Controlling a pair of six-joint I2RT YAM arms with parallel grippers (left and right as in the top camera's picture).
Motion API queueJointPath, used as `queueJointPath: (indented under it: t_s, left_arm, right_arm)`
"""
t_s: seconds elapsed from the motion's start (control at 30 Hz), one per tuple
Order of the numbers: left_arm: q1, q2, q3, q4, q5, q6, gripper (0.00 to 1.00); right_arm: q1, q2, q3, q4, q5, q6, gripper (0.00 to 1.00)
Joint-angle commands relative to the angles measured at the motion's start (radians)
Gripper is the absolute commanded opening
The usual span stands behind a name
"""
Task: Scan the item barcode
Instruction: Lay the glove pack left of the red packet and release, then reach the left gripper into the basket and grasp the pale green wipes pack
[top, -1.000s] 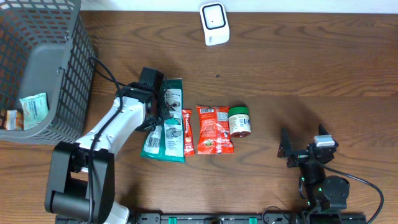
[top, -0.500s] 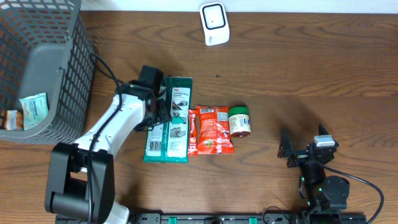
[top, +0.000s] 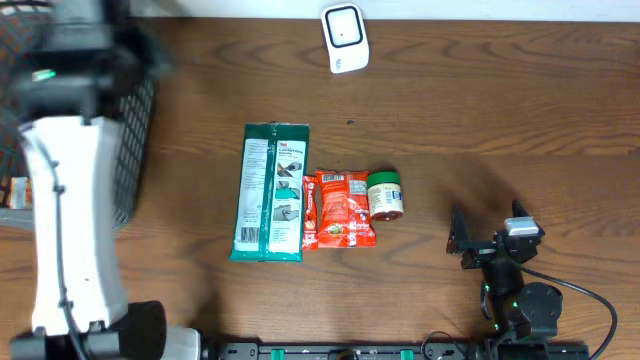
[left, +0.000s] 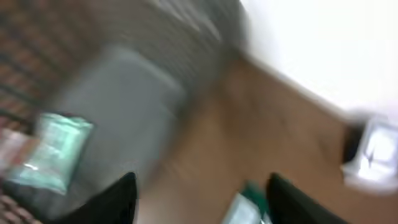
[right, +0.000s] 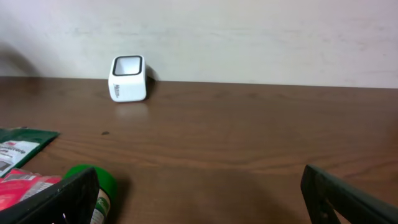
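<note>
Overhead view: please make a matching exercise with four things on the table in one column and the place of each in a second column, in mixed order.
Things
1. scanner
2. green packet
3. wide red packet
4. jar

Places
A. right end of the row
B. alone, apart from the row, at the far side
C. left end of the row
D. inside the row, beside the jar

Pairs: 1-B, 2-C, 3-D, 4-A
</note>
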Motion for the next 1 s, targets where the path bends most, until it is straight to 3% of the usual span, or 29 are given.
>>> queueJointPath:
  t_s: [0.0,0.2,0.37,0.57,0.97]
  left_arm:
    - [0.17,0.006,0.026,0.053,-0.191,0.013,0.73]
    - [0.358,0.097,0.0,0.035,-0.19,0.023,0.88]
    - [0.429,0.261,-0.001,-0.008,-0.189,0.171,0.9]
    - [0.438,0.46,-0.001,-0.049,-0.182,0.25,0.93]
    - [0.476,0.698,-0.002,-0.042,-0.182,0.257,0.93]
  right_arm:
    - [-0.01,-0.003,-0.001,-0.004,0.002,0.002,0.99]
    - [-0.01,-0.003,-0.001,-0.004,0.002,0.002,0.99]
    - [-0.01,-0.003,-0.001,-0.004,0.002,0.002,0.99]
    - [-0.01,-0.003,-0.001,-0.004,0.002,0.002,0.99]
    - [-0.01,-0.003,-0.001,-0.004,0.002,0.002,0.99]
